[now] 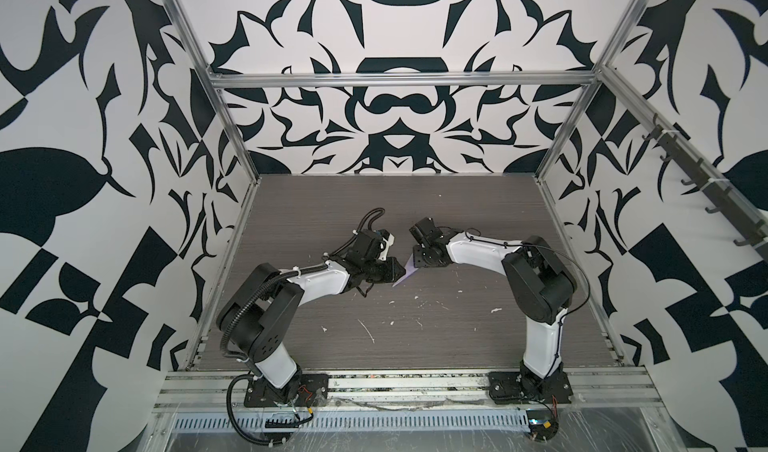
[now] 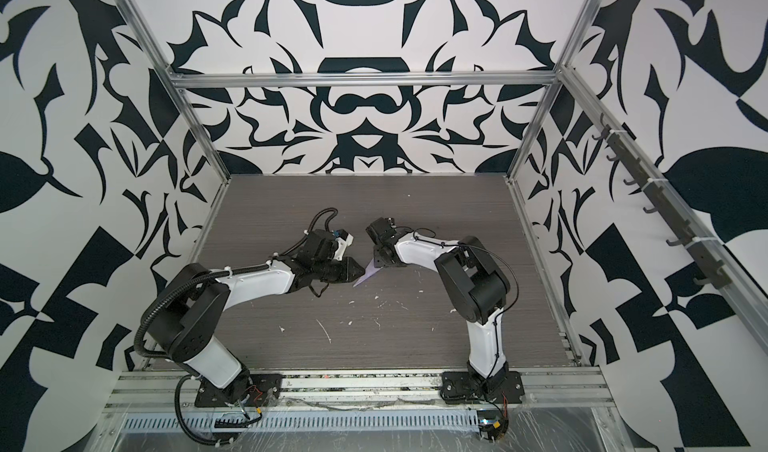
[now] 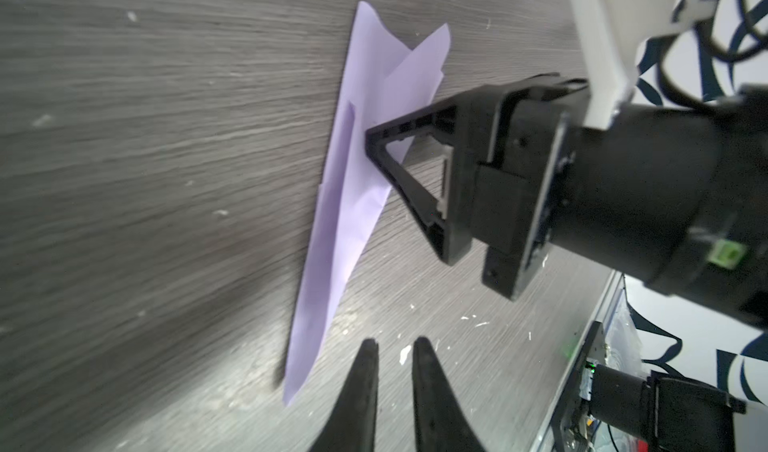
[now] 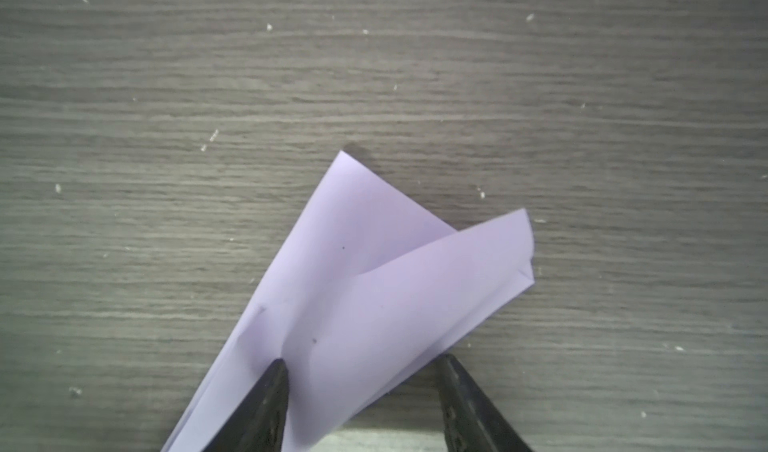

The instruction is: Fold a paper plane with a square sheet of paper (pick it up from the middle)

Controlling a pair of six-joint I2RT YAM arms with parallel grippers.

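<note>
Two end effectors are sitting at the paper plane [image 3: 336,237], which is lying flat on the bench [image 1: 415,221] between them. In both top views the black arms are hiding nearly all of the plane, and only a lilac sliver is showing. The left wrist view is giving its whole length, slightly blurred. The sharp nose is lying just beside the left end effector [image 3: 394,341], whose fingers are standing almost together with a thin gap, gripping nothing and not touching the plane. The right end effector [image 4: 362,360] is standing spread over the plane's wider tail half. One fingertip [image 4: 278,366] is resting on the paper, and the other is sitting just off the plane's edge on bare wood. How hard that tip is pressing is not showing. The right wrist view is cutting off the nose at the frame edge, and one tail flap is curling above the layer beneath. From the left wrist, only one of the right fingers is showing clearly. White flecks [image 1: 366,330] are lying near the plane.
</note>
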